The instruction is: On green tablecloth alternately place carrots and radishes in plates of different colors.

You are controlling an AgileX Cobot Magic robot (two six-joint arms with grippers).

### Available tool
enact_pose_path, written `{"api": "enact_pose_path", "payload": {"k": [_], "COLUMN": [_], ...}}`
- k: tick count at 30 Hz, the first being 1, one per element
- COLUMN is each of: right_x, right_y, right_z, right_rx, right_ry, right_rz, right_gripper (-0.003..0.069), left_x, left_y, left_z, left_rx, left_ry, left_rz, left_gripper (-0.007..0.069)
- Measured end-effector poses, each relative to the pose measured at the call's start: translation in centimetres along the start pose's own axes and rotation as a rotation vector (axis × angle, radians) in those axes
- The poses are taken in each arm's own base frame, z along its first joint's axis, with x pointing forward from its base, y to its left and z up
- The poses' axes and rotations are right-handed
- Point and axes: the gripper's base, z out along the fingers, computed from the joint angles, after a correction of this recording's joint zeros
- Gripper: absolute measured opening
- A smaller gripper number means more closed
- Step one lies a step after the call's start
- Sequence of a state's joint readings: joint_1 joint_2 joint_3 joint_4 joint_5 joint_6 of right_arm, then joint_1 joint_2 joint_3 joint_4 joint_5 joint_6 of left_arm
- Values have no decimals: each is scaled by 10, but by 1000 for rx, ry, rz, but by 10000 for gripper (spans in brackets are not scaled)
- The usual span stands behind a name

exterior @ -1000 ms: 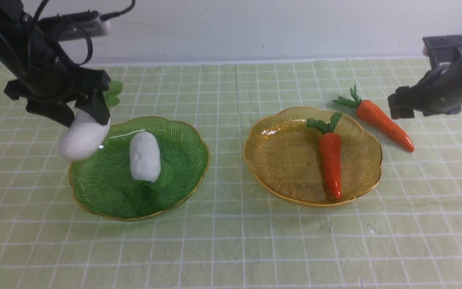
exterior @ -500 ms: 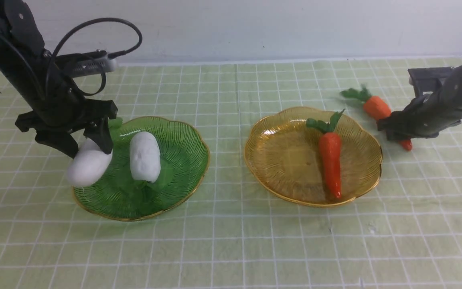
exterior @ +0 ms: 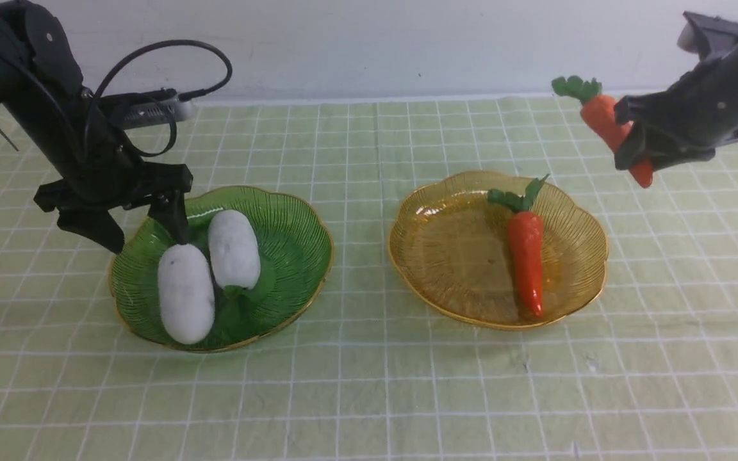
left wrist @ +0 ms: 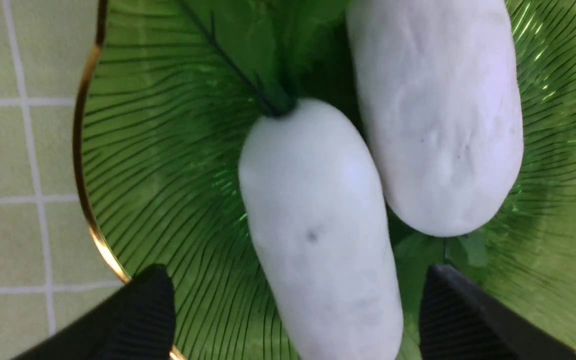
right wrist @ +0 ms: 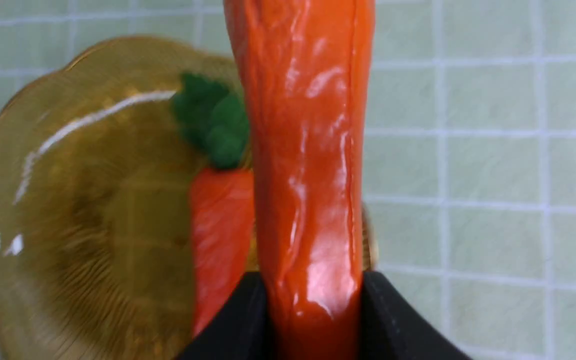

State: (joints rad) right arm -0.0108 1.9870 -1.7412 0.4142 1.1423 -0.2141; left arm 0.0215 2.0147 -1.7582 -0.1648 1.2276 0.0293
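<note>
Two white radishes [exterior: 184, 292] [exterior: 234, 248] lie side by side in the dark green plate [exterior: 292, 221] on the green tablecloth [exterior: 369, 397]. My left gripper [exterior: 146, 237] is open just above the nearer radish [left wrist: 320, 235], its fingers [left wrist: 138, 320] apart from it on either side. One carrot [exterior: 526, 259] lies in the amber plate [exterior: 446, 256]. My right gripper [exterior: 630, 150] is shut on the other carrot [exterior: 606, 125] and holds it in the air behind and right of the amber plate [right wrist: 68, 200]; the carrot [right wrist: 308, 165] runs down the middle of the right wrist view.
A pale wall runs along the cloth's far edge. The left arm's black cable [exterior: 170, 70] loops above the green plate's far side. Bare cloth lies between the plates and in front of them.
My left gripper lowered the radish into the green plate and let go; it now lies beside the first. My right gripper closed on the loose carrot and lifted it off the cloth.
</note>
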Motion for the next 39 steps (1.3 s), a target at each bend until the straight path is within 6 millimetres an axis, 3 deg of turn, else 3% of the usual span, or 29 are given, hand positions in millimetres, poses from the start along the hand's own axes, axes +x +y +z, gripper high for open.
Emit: {"api": "enact_pose_path", "payload": {"k": [3, 4, 5, 6, 9, 12, 15, 19, 21, 24, 26, 29, 32, 33, 34, 39], "right_x": [11, 15, 20, 21, 28, 28, 27, 23, 21, 10, 8, 10, 28, 30, 46, 100], "right_y": [26, 39, 54, 55, 81, 92, 94, 91, 91, 98, 102, 120, 138, 139, 144, 147], "right_z": [13, 21, 32, 33, 58, 69, 75, 70, 64, 38, 25, -49, -137, -142, -183, -258], "right_rx": [-50, -62, -74, -76, -83, -75, -50, 6, 22, 34, 32, 9, -27, -29, -41, -53], "right_ry": [90, 117, 145, 148, 170, 143, 111, 120, 138, 132, 105, -41, -219, -230, -313, -557], "right_rz": [-42, -68, -98, -102, -135, -145, -141, -133, -161, -250, -265, -302, -339, -340, -351, -365], "right_gripper": [205, 205, 205, 205, 211, 262, 370, 526, 554, 513, 473, 276, 67, 59, 16, -12], "left_x": [-6, -6, -5, -5, 7, 23, 45, 87, 106, 139, 149, 186, 225, 227, 246, 288], "left_y": [-3, -5, -8, -8, -17, -25, -32, -40, -40, -41, -41, -41, -40, -40, -40, -39], "left_z": [-13, -19, -30, -31, -72, -105, -136, -175, -186, -201, -203, -211, -212, -210, -212, -210], "left_rx": [12, 23, 39, 41, 66, 69, 75, 91, 92, 92, 94, 101, 118, 120, 129, 160], "left_ry": [-47, -65, -91, -94, -184, -251, -313, -387, -403, -439, -443, -474, -500, -498, -537, -699], "left_rz": [4, 3, 2, 3, 33, 72, 97, 119, 124, 132, 133, 141, 145, 143, 149, 160], "left_gripper": [562, 525, 433, 418, 99, 24, 0, -8, -8, -8, -8, -8, -8, -8, -8, -8]}}
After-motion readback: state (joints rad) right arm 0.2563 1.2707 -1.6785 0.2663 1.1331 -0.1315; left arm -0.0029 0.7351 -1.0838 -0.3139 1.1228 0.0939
